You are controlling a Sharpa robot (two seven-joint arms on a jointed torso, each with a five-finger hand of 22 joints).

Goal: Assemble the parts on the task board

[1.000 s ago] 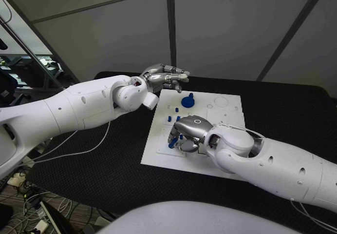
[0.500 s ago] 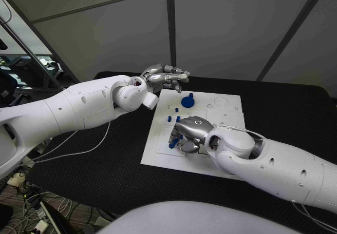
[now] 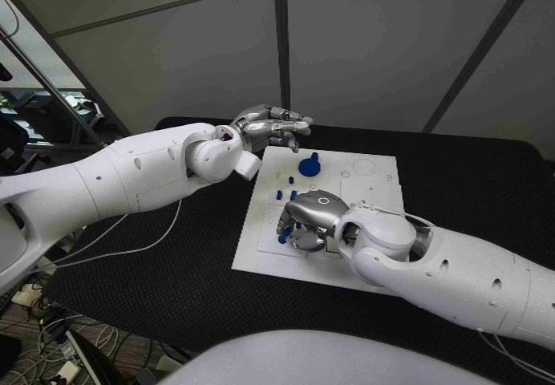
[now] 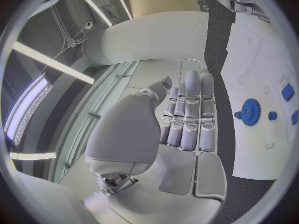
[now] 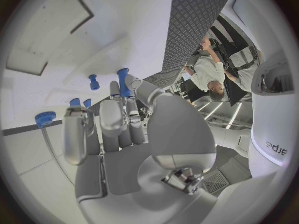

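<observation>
The white task board [image 3: 269,255] lies mid-table. My right hand [image 3: 310,223] hovers over the board's near-left part, thumb and a finger pinching an upright blue peg [image 3: 285,233] [image 5: 122,79]. Beside the hand [image 5: 118,129] stands another blue peg [image 5: 93,81]. A blue gear [image 3: 309,166] [image 4: 250,111] sits on the board's far part, with three small blue pegs [image 3: 285,195] nearer me. My left hand [image 3: 274,124] [image 4: 187,119] hovers over the board's far-left corner, fingers side by side, holding nothing.
The board [image 4: 255,59] [image 5: 62,50] has empty recesses on its far-right part [image 3: 364,168]. Black matting [image 3: 474,184] covers the table around it. White cables [image 3: 115,249] trail off the table's left edge.
My right hand has shifted very slightly over the near-left part of the board, still with the blue peg. The left hand has stayed put.
</observation>
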